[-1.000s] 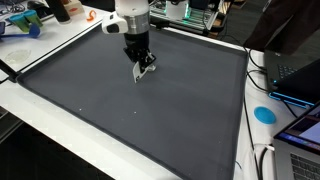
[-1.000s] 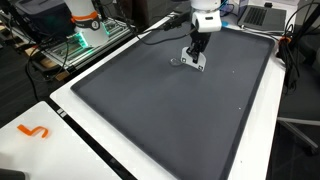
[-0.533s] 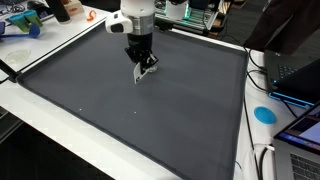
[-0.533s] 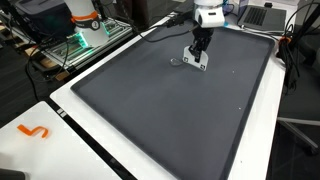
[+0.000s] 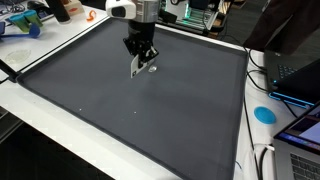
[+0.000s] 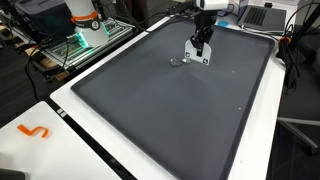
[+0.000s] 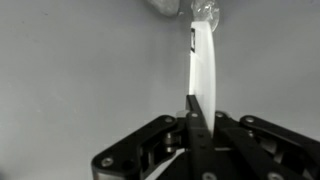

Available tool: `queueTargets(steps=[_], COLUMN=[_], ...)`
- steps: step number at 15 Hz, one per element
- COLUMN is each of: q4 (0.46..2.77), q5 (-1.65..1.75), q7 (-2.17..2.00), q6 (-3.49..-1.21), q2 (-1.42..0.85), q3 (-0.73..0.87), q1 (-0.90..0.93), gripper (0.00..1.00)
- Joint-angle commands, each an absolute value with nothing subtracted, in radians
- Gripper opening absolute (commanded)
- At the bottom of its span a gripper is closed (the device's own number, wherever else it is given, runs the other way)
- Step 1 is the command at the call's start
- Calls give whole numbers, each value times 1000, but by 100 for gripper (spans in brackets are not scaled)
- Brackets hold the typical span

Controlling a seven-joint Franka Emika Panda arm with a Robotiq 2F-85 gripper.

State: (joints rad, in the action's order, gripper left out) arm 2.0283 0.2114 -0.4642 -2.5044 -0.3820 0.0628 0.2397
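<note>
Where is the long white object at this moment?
The long white object is held in the gripper, over the far part of the dark mat in both exterior views.

On bench (image 5: pixel 45 125), dark mat (image 5: pixel 150 115): broad bare surface, free passage over centre and near edge. Close to far edge: gripper (image 5: pixel 141 62), clamped on white strip (image 5: pixel 137 70). Obstacles off mat: equipment rack (image 6: pixel 85 38), laptop (image 5: pixel 292 75), blue disc (image 5: pixel 264 114), cables (image 5: pixel 262 160) along bench edges; orange piece (image 6: pixel 35 131) at near corner.
</note>
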Motion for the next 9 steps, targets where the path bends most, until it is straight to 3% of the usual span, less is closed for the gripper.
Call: queueTargets(steps=[1,9], q4=[2088,2089], q5=[291,325], q7=[-531,-591], q6=[-2433,-2160], q2=[-296,-198], q3=[82,-5], q1=[270,277], gripper=[1,1])
